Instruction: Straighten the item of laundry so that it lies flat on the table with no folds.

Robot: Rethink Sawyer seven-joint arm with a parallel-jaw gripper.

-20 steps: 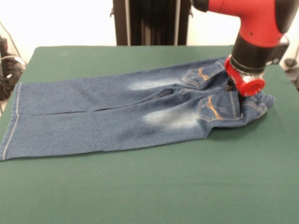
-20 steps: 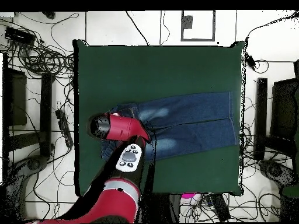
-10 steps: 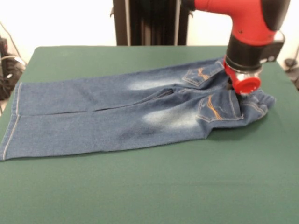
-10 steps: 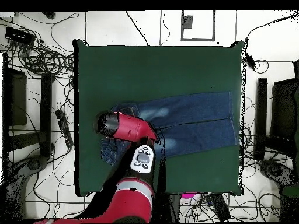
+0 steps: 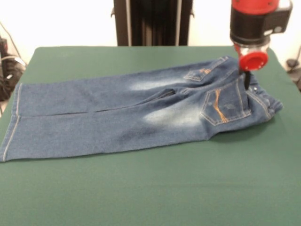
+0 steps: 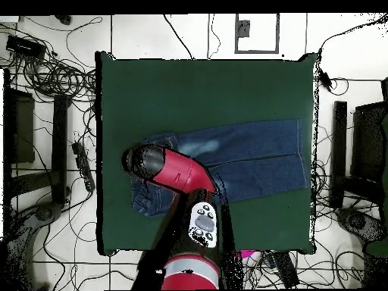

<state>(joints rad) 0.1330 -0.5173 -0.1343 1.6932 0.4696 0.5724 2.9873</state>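
Observation:
The blue denim jeans [image 5: 117, 113] lie across the green table [image 5: 155, 188], legs to the left and waist to the right. The back pockets with orange stitching [image 5: 218, 103] face up, and there are whitish patches by the seat. My gripper [image 5: 245, 85] hangs below the red wrist cap at the waistband. Its dark fingers [image 5: 246, 79] are pinched on the cloth, and the waist end is raised and tilted up off the table. In the overhead view the red arm [image 6: 178, 170] covers the waist. The legs [image 6: 258, 155] stretch right.
The black pedestal [image 5: 153, 21] stands behind the table's far edge. Cables [image 6: 53, 76] and dark equipment lie on the floor around the table. The jeans' cuffs [image 5: 11, 122] reach near the table's left edge in the front view.
The gripper has risen and shifted slightly away from the camera. The waist end of the jeans has come up with it, and the near pocket now stands more spread and tilted.

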